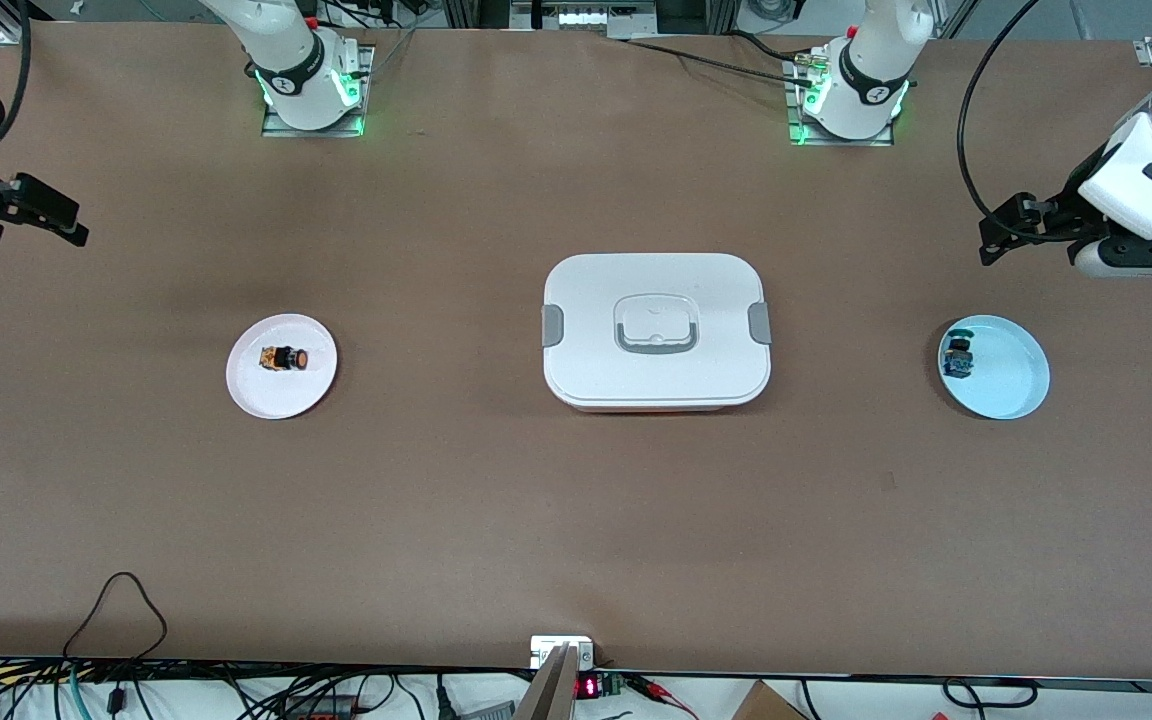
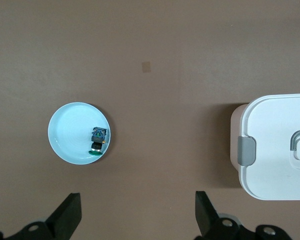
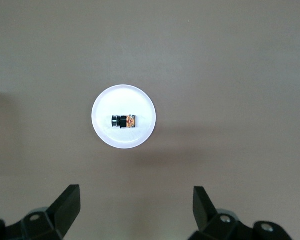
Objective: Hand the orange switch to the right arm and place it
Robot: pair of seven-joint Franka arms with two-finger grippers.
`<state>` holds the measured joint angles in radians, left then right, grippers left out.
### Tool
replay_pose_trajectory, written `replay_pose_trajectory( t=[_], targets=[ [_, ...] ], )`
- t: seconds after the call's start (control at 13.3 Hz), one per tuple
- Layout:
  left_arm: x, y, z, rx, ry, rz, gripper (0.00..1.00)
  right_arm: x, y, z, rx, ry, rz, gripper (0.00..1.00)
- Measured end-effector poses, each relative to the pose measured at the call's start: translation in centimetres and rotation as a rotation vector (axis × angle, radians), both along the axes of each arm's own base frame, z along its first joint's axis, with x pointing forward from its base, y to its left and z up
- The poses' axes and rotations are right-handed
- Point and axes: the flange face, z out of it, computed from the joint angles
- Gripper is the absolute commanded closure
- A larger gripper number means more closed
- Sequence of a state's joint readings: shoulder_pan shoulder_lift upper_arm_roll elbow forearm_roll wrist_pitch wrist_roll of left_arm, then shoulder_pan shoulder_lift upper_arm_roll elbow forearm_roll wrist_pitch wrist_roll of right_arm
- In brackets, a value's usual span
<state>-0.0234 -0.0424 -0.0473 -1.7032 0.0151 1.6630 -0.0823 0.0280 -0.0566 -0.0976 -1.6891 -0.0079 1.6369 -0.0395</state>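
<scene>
The orange switch [image 1: 283, 358] lies on its side on a small white plate [image 1: 248, 392] toward the right arm's end of the table. It also shows in the right wrist view [image 3: 123, 120], on that plate [image 3: 140, 137]. My right gripper [image 1: 61, 220] is open and empty, up in the air over the table's edge at the right arm's end. In its own view the right gripper [image 3: 137, 205] is over bare table beside the plate. My left gripper [image 1: 998, 235] is open and empty over the left arm's end of the table, and its own view shows the left gripper [image 2: 138, 210] wide open.
A light blue plate [image 1: 1014, 388] toward the left arm's end holds a small black-and-blue switch [image 1: 958, 356]; both show in the left wrist view, plate [image 2: 70, 135] and switch [image 2: 98, 140]. A white lidded box [image 1: 656, 380] with grey clasps sits mid-table, also in the left wrist view [image 2: 275, 165].
</scene>
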Motion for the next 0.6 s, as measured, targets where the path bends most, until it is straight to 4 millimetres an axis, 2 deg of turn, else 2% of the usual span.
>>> replay_pose_trajectory(
  t=[0.6],
  targets=[
    [0.0,0.0,0.0,0.000,0.001,0.000,0.00,1.8,0.5,0.2,-0.005,-0.012,0.009,0.00]
  ],
)
